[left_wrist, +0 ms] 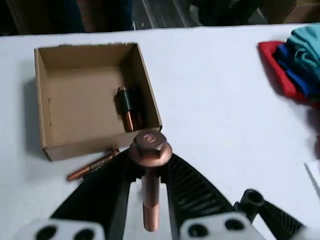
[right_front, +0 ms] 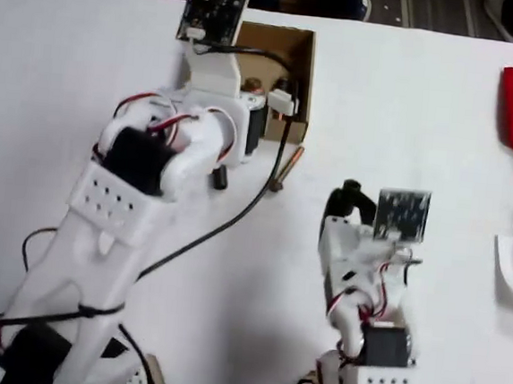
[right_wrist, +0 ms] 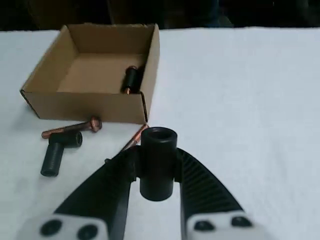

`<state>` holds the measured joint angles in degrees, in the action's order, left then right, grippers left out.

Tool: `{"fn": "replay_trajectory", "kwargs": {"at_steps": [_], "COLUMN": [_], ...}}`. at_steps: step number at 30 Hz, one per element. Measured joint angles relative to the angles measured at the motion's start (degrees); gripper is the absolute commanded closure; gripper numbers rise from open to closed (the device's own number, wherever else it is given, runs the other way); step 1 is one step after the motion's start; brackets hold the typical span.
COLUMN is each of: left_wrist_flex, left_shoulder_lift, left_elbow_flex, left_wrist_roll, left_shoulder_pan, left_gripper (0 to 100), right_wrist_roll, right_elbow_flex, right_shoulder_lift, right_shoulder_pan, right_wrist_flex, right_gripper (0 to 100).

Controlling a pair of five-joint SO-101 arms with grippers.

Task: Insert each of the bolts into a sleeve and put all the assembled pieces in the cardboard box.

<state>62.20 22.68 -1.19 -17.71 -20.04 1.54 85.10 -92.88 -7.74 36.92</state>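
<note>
1. Between the left jaws, clamped narrow: a copper bolt (left_wrist: 150, 200); long axis upright across the jaws, hex head up, shank down.
2. Between the right jaws, gripped: a black sleeve (right_wrist: 158, 170); axis upright across the jaws, open bore up.
3. Inside the box: one assembled piece (left_wrist: 127, 107), copper end toward the wall nearest the loose bolts.
4. On the worktop (right_wrist: 240, 90) just outside that wall: two loose bolts (right_wrist: 70, 127) and two loose sleeves (right_wrist: 55, 155), lying flat.

- The high camera is looking steeply down on the white table (right_front: 408, 106), with the arm bases at 6 o'clock and the cardboard box (right_front: 297, 61) near 12.
- The left wrist camera is sitting close behind the left gripper (left_wrist: 150, 165), facing the box.
- The right wrist camera is looking along the right gripper (right_wrist: 157, 160) at the same box.
- All three are sharing the box and the surrounding table.
</note>
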Motion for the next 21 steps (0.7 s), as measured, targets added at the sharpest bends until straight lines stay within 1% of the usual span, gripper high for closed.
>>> {"fn": "replay_trajectory", "kwargs": {"at_steps": [3,6,11,13,16,19,21], "left_wrist_flex": [-8.35,-16.44,-26.73,-28.75,-29.8,-29.98,-30.24], "left_shoulder_lift": [2.46,4.22,6.42,6.59,6.51,5.98,5.54], "left_elbow_flex": [-5.1,-9.32,-13.01,-13.8,-15.21,-15.38,-15.38], "left_wrist_roll": [0.0,0.0,0.09,0.09,0.09,0.09,0.09], "left_shoulder_pan": [-0.18,-1.23,-6.95,-9.85,-12.84,-13.36,-13.19], "left_gripper": [97,97,97,97,97,97,97], "right_wrist_roll": [0.0,0.0,0.0,-1.23,-6.95,-12.75,-14.59], "right_elbow_flex": [6.86,8.7,8.79,9.32,10.81,11.25,11.34], "right_shoulder_lift": [-7.3,-7.82,-7.74,-7.74,-7.65,-7.74,-7.65], "right_shoulder_pan": [-1.93,-4.66,-9.49,-10.11,-10.2,-10.2,-10.55], "right_wrist_flex": [-5.8,-10.55,-17.05,-19.25,-22.42,-25.67,-26.46], "right_gripper": [97.5,97.5,97.5,97.5,97.5,97.5,97.5]}}
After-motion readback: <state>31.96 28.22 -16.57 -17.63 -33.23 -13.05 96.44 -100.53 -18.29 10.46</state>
